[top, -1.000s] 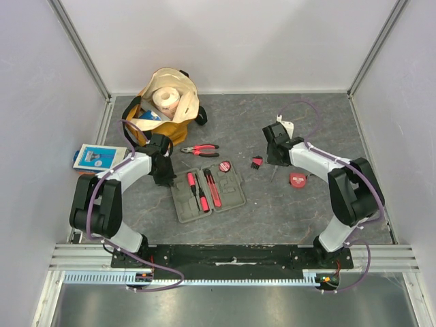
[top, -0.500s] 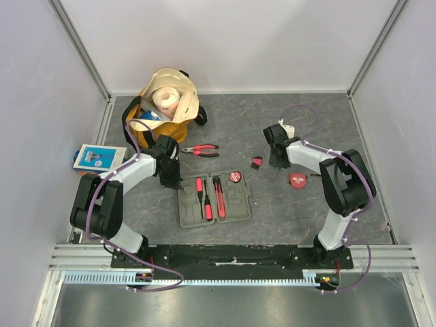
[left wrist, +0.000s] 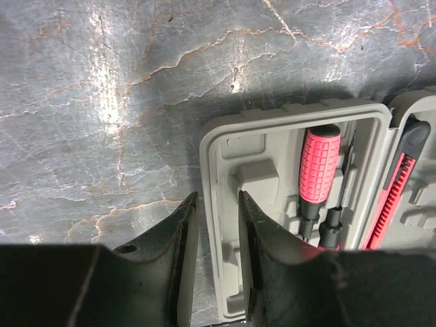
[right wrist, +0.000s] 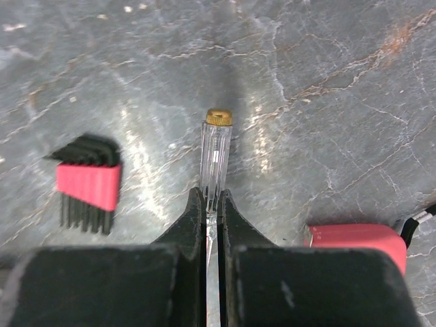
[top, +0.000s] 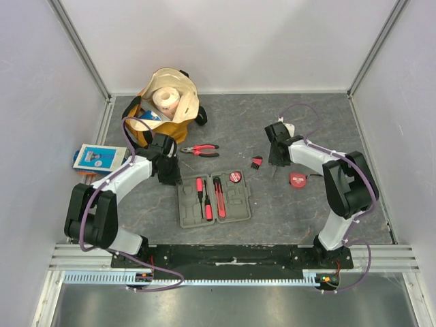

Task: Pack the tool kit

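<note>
The grey tool kit case (top: 231,201) lies open in the middle of the table, with red-handled screwdrivers (left wrist: 319,163) and a round red roll of tape in its slots. My left gripper (left wrist: 216,201) stands open astride the case's rim (left wrist: 211,136) without pinching it, at the case's far-left corner (top: 170,178). My right gripper (right wrist: 212,197) is shut on a clear-handled screwdriver with a brass cap (right wrist: 216,139), low over the table at centre right (top: 274,162). Red-and-black pliers (top: 199,150) lie beyond the case.
A red-and-black hex key set (right wrist: 85,184) lies left of the right gripper and a red tape measure (right wrist: 354,238) lies to its right. A tan-and-yellow bag with a paper roll (top: 165,102) stands at the back left. A blue-and-white packet (top: 99,157) lies at the left edge.
The left gripper swung the case round by its rim, then opened its jaws off it. The right gripper closed on the clear screwdriver.
</note>
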Controlling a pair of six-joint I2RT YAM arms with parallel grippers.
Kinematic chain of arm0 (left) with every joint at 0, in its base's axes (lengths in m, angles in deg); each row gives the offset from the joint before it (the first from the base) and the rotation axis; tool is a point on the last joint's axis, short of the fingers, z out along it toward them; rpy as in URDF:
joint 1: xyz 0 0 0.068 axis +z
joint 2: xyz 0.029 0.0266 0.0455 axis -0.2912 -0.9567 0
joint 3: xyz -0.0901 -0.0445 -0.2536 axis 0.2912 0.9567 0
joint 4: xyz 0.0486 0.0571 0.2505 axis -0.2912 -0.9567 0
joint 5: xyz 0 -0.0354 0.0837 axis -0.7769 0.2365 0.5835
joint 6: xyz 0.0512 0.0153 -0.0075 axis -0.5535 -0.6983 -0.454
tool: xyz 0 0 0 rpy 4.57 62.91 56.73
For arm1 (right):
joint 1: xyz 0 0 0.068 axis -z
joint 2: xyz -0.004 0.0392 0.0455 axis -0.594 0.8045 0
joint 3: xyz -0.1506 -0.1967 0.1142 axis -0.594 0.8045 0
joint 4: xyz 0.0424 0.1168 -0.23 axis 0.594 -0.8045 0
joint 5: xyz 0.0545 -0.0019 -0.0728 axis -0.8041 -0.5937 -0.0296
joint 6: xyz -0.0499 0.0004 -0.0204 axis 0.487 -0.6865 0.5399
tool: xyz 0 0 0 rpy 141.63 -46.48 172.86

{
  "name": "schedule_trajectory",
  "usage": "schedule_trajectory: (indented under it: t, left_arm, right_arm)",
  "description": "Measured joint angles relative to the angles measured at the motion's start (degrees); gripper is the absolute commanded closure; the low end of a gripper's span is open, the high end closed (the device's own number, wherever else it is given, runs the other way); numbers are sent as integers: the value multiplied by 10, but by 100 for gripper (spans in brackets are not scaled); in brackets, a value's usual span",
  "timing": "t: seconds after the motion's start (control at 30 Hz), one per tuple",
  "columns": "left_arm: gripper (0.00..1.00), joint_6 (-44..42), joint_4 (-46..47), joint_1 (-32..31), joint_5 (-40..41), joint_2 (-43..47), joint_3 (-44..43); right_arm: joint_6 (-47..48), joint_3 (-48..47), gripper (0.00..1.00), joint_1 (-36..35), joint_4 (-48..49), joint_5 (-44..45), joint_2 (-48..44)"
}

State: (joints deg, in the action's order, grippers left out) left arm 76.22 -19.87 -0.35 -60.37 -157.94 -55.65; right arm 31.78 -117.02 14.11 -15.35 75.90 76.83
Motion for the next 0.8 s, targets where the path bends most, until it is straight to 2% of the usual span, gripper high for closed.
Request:
schedule_trajectory:
  t: [0.23,0.4,0.63,0.8]
  left_arm:
    - [64,4,8,0,21,45,8]
    - [65,14,22,0,30,82,28]
    - [64,23,31,0,49,135,54]
    - [64,25,43,0,54,184,74]
  right_arm:
    - [14,5,100,-13,6,-66,-103]
    - [24,6,100,-74,40,-110,-159]
    - [27,9,100,-207,66,-132,-134]
    - [17,9,100,-254,73,-133,-94]
